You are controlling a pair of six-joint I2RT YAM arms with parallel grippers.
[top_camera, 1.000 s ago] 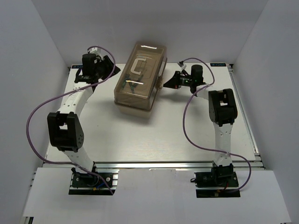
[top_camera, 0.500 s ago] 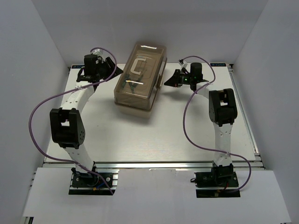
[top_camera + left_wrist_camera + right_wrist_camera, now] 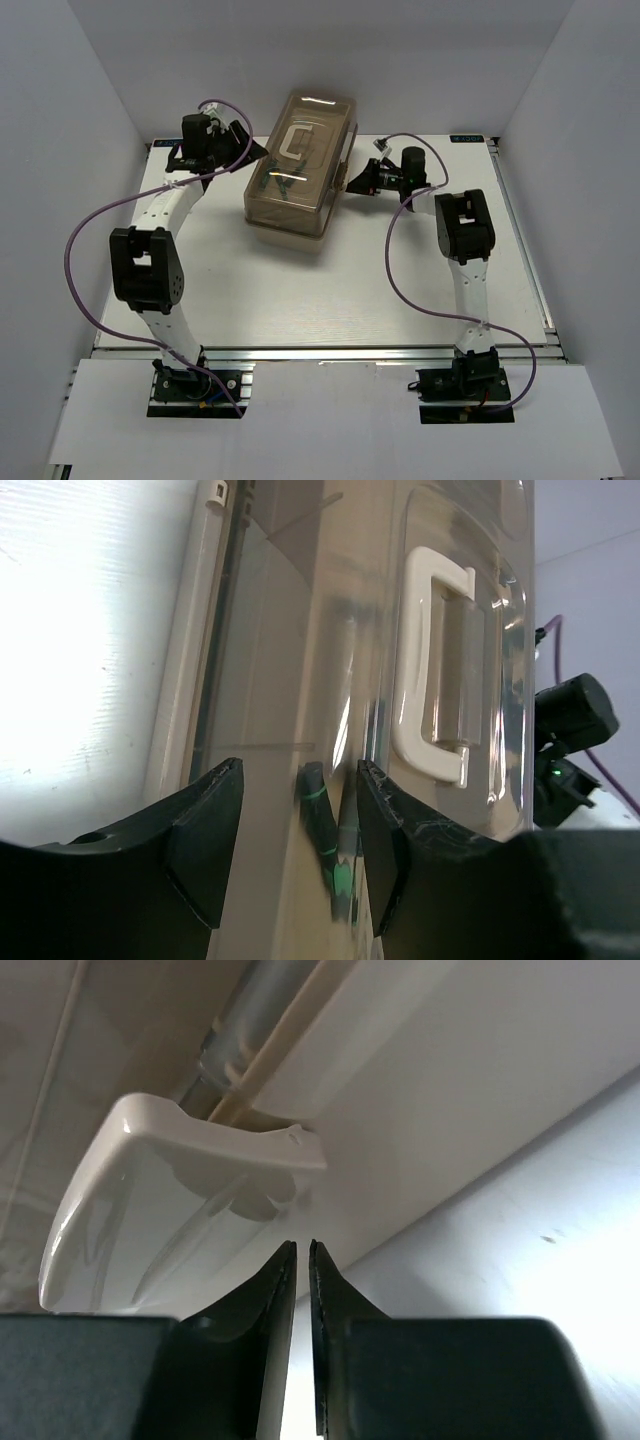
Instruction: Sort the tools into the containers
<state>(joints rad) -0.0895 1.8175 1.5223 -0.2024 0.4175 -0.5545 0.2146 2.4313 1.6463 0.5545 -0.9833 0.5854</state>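
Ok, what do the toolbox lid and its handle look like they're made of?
Lid: translucent brown plastic, glossy; green-marked tools show through it and it catches glare. Handle: opaque cream plastic, smooth, apparently moulded.

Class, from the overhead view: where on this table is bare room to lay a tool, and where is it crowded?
Widest bare table: between the left arm and right arm, nearer than the toolbox. A narrower strip lies right of the right arm. Crowded: the far edge, both arms flanking the toolbox.
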